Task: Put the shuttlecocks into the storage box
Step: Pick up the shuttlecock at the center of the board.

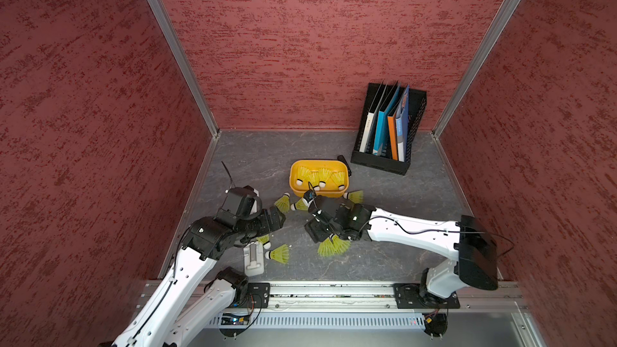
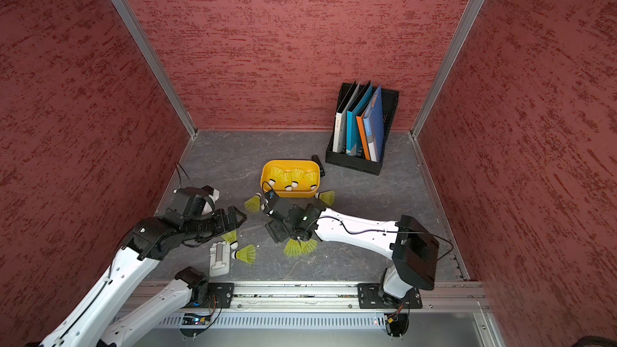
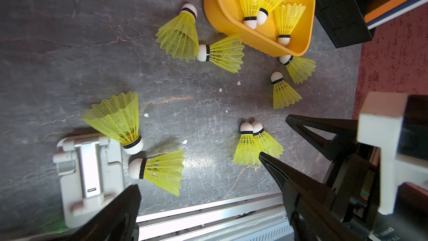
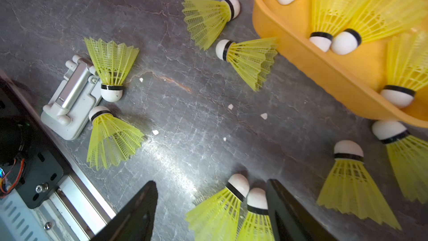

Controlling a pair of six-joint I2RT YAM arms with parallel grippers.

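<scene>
**Storage and loose stock, as seen from beside the table (image 1: 253, 155)**

1. storage box (image 1: 292, 178): orange-yellow tub, mid-table. It holds four shuttlecocks (image 1: 324, 175), their white tips toward the box's robot-side wall.
2. Loose stock: eight more, all on the robot's side of the box.
 - left-corner pair (image 1: 283, 202): just off the box's left corner. The wrist views show one skirt touching the box wall.
 - right-corner shuttlecock (image 1: 355, 196): tip against the box's right corner.
 - lone shuttlecock (image 4: 349, 181): near the previous one, slightly farther from the box. The right arm (image 1: 417, 232) hides it in both top views.
 - overlapping pair (image 4: 234, 207): side by side with skirts overlapping, farther from the box.
 - stand pair (image 1: 278, 254): farthest from the box, leftward, beside a pale folding stand (image 1: 253, 260).
3. right gripper (image 4: 211, 181): fingers apart, straddling the overlapping pair. One finger is just beside a tip and the other stands clear, so nothing is clamped.
4. left gripper (image 3: 198, 170): fingers wide apart and empty, off the box's left corner on the robot's side.
5. file rack (image 1: 377, 161) with folders (image 1: 384, 128): beyond the box's far right corner.
6. black object (image 1: 344, 163): at that same corner. I cannot tell what it is.
</scene>
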